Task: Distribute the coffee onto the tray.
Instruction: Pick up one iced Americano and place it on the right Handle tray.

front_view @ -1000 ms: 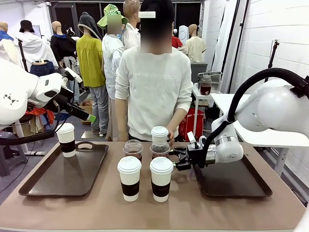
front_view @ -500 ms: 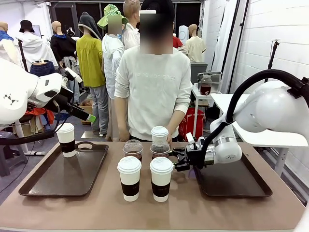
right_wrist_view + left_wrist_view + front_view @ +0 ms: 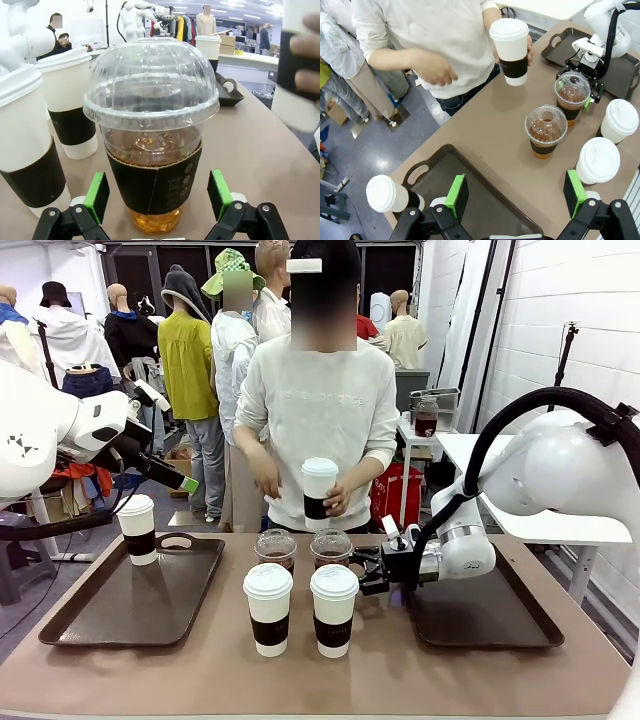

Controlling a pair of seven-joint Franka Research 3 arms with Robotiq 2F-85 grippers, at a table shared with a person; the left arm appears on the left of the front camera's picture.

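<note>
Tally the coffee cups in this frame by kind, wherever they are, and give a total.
White lidded paper cups with brown sleeves: 4
Clear dome-lidded cups of coffee: 2
Total: 6

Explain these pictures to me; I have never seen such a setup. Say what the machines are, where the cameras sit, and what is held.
Two white robot arms share a table with a person. The wide picture looks across from the robot's side; the others come from wrist cameras. The left gripper hangs open above the left tray, which carries one paper cup. The right gripper stands open around a clear dome-lidded cup, not touching it; a second clear cup stands beside. Two more paper cups stand in front. The right tray lies beneath that arm. The person's hand holds another paper cup.
</note>
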